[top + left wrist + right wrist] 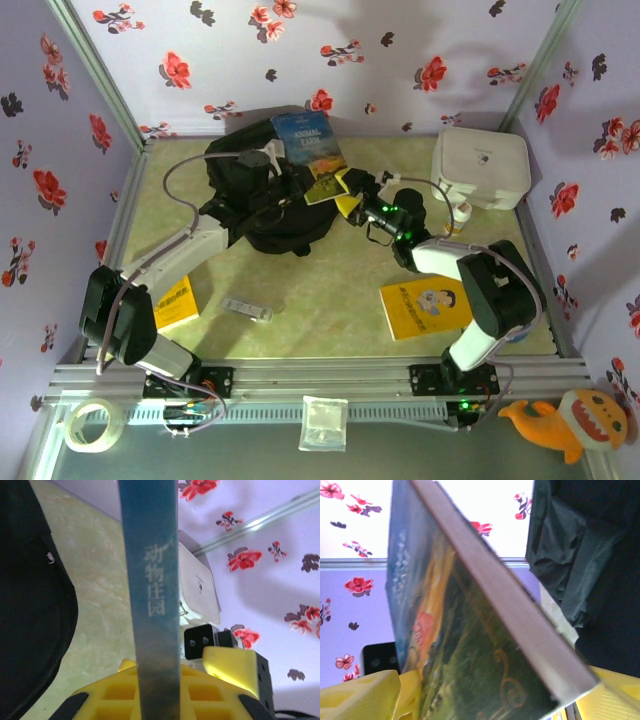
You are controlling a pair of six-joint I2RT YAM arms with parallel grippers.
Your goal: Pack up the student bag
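Student bag point(262, 210): black soft fabric backpack, slumped and crumpled, straps loose, lying at the back-middle of the surface point(330, 290). In the left wrist view it is matte woven cloth with a zip line along the curved edge. The surface is pale green with a marbled pattern, smooth.

Blue book point(308, 148): thin paperback, glossy cover with a landscape picture, spine printed in pale characters, raised over the bag's right back part and tilted.

Left gripper point(159, 700): yellow ribbed plastic fingers closed narrow on the book's spine edge, holding it.

Right gripper point(487, 700): yellow fingers stand wide, one either side of the book's lower corner. Can't tell if they touch it.

White case point(482, 165): hard, rounded-square, smooth, back right corner, well apart from the bag.

Two yellow books lie flat, one near right point(425, 305), one near left point(176, 305).
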